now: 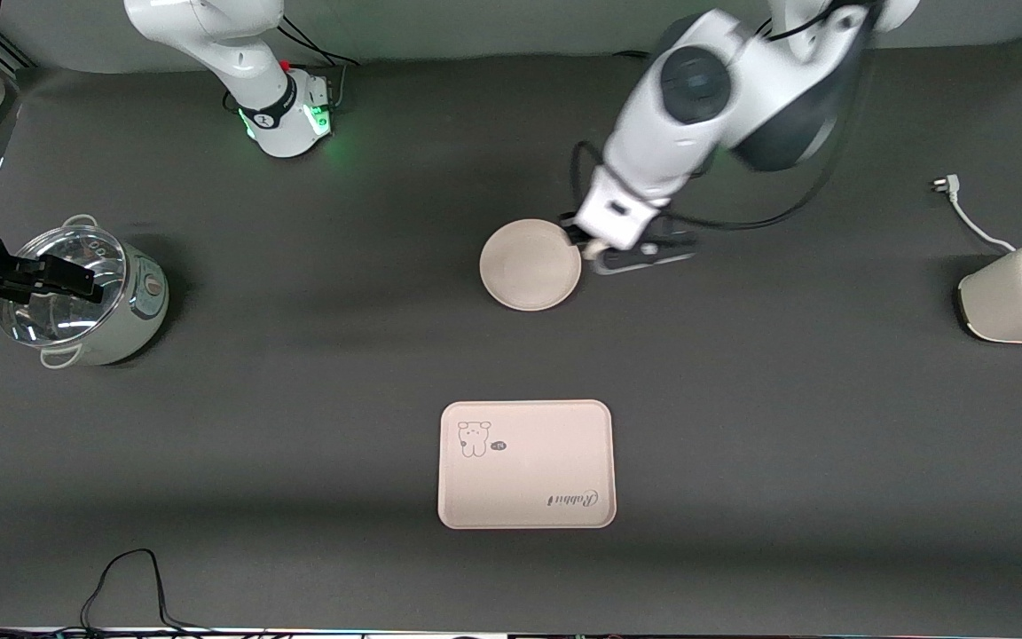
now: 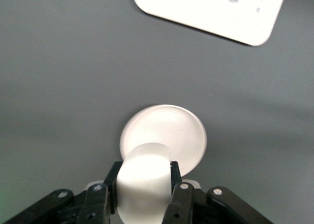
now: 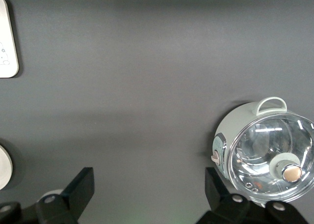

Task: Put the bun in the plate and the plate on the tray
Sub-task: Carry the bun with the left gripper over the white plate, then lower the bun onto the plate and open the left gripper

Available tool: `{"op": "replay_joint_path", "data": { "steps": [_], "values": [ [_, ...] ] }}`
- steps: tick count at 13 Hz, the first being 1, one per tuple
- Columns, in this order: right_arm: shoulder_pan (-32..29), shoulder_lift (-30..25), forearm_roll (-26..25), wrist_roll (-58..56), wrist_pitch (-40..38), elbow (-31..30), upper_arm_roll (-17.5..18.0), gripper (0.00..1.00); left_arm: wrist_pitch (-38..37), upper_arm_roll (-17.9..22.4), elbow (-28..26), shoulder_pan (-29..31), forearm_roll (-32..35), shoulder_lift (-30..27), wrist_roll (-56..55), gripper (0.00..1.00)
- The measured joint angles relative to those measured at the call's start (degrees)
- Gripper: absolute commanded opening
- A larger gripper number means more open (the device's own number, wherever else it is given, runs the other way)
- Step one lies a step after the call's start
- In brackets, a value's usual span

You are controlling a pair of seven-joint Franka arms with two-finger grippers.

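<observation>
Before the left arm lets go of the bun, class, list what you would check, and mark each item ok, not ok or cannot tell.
1. Bun is between the left gripper fingers: ok.
2. Bun is over the plate: not ok; it hangs at the rim, toward the left arm's end.
3. Plate has nothing in it: ok.
4. Tray is bare, nearer the front camera than the plate: ok.
5. Right gripper is open and waits over the pot, away from the plate: ok.
6. Bun's flat side is down: cannot tell.
</observation>
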Motion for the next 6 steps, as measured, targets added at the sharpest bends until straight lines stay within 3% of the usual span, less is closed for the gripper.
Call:
{"op": "replay_joint_path", "data": {
  "steps": [3, 6],
  "values": [
    [0.00, 0.00, 0.00, 0.00, 0.00, -0.02, 0.00, 1.00, 9.74, -0.35, -1.57, -6.92, 0.64, 9.66, -2.98, 0.44],
    [0.00, 0.00, 0.00, 0.00, 0.00, -0.03, 0.00, 1.00, 19.41, -0.33, -4.19, -11.38, 5.54, 17.92, -7.05, 0.44]
  ]
}}
